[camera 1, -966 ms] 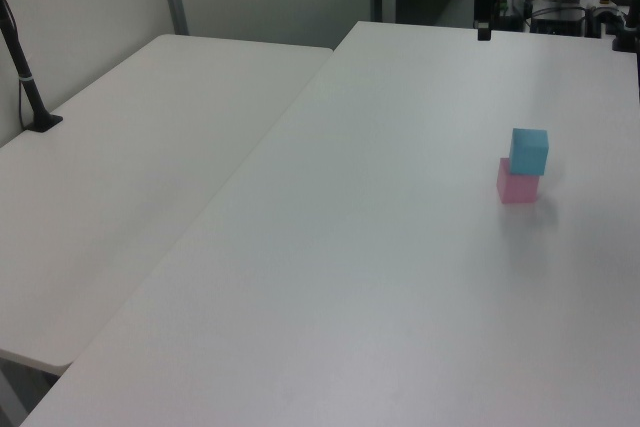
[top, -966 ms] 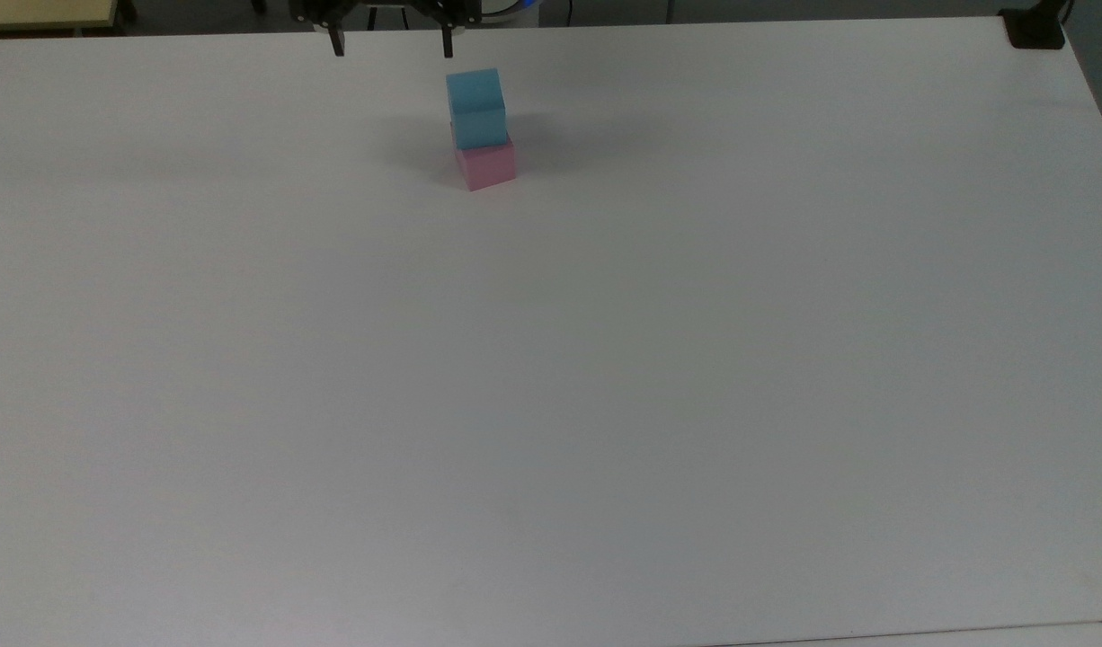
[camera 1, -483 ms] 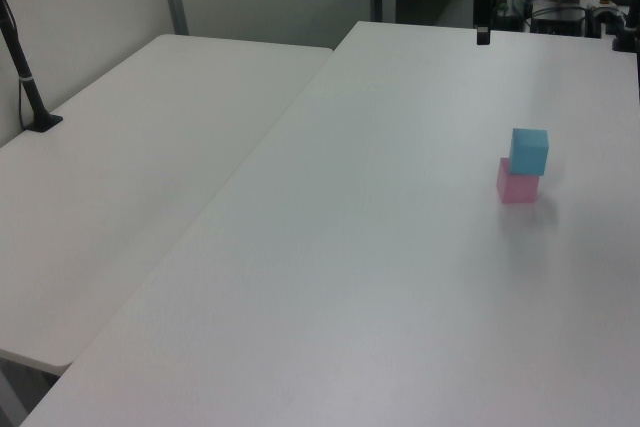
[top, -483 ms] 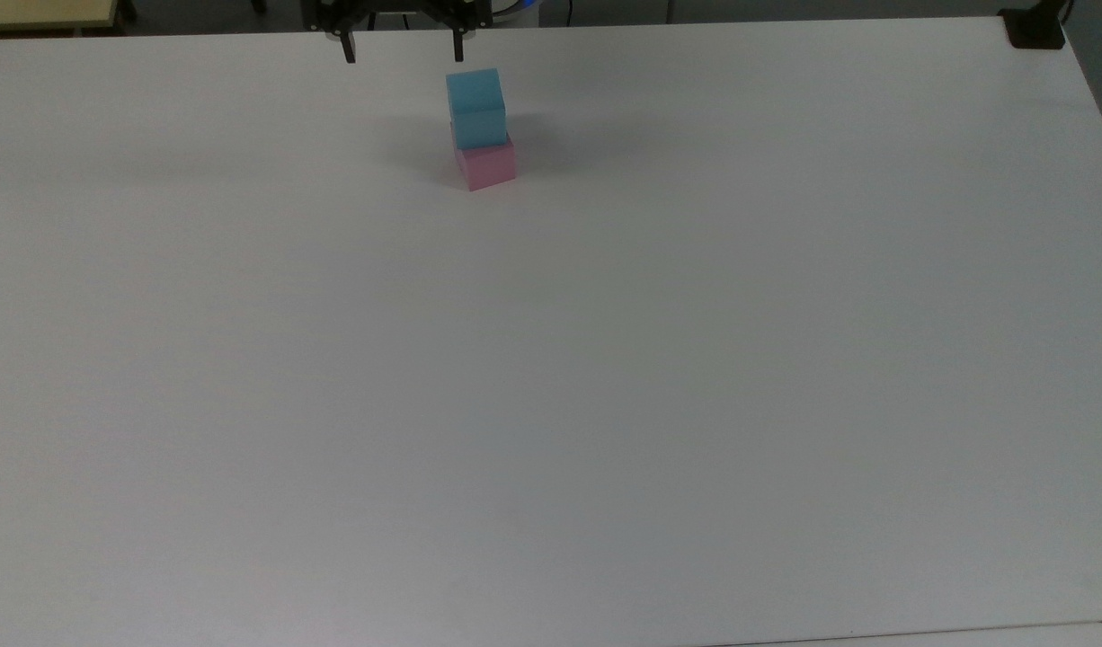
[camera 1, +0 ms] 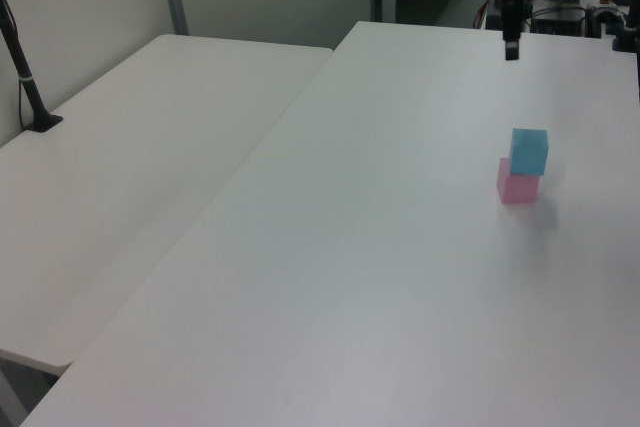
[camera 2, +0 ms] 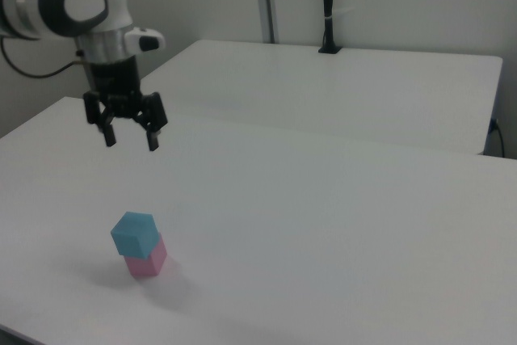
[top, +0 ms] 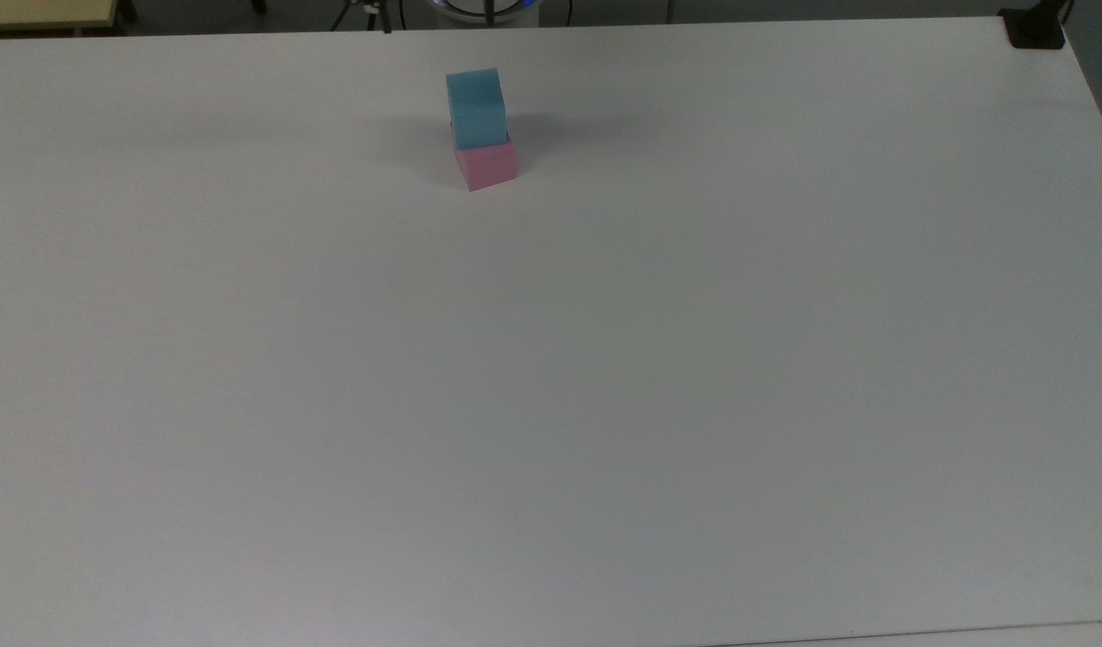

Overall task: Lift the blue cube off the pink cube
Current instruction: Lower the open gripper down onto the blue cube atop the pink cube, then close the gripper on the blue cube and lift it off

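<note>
overhead, open claw (camera 2: 131,140) hangs above blue cube (camera 2: 133,233) atop pink cube (camera 2: 147,261).

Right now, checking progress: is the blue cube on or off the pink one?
On: blue cube sits atop pink cube.

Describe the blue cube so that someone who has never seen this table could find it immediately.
On the large white table, look below the open black gripper for a small stack of two cubes. The blue cube is the upper one and rests on the pink cube. Its light blue colour and top position set it apart.
</note>
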